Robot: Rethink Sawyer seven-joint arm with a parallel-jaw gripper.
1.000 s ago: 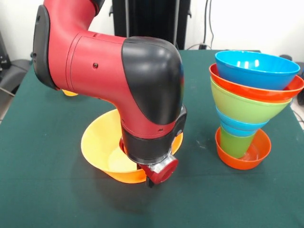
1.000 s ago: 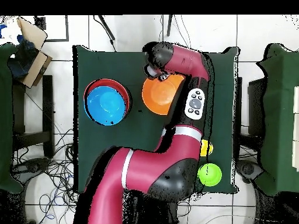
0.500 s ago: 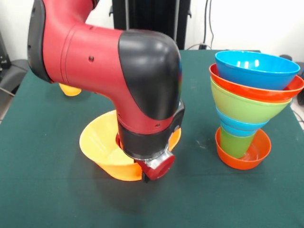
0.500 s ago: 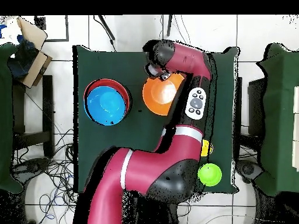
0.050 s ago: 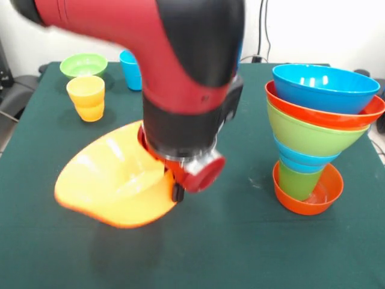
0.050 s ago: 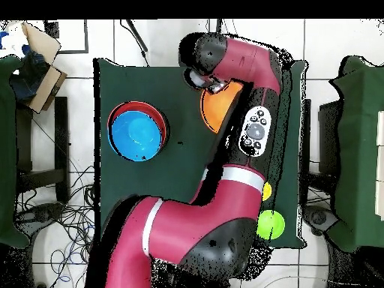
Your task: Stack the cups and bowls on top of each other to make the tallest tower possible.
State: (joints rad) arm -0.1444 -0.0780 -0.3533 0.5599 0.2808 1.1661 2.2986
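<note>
A large yellow-orange bowl (image 5: 114, 183) hangs tilted above the table, its rim caught in my gripper (image 5: 175, 188), which is shut on it under the red and black wrist. From overhead the same bowl (image 6: 220, 107) shows partly under the arm. The tower (image 5: 319, 129) stands to the right: a red-orange bowl (image 5: 308, 198) lowest, a green cup, then blue, green, orange and blue bowls widening upward. Overhead, the tower (image 6: 137, 133) shows as a blue bowl ringed in red. The held bowl is well to the left of the tower and apart from it.
At the far left stand a yellow-orange cup (image 5: 87, 97), a small green bowl (image 5: 83, 64) and a blue cup (image 5: 130, 70). Overhead, the green bowl (image 6: 270, 223) sits beside the arm. The table (image 5: 240, 253) has a dark green cloth.
The arm has risen and taken the yellow-orange bowl off the table, tipping it. The far cups and green bowl, hidden before, are now uncovered. The tower has not moved.
</note>
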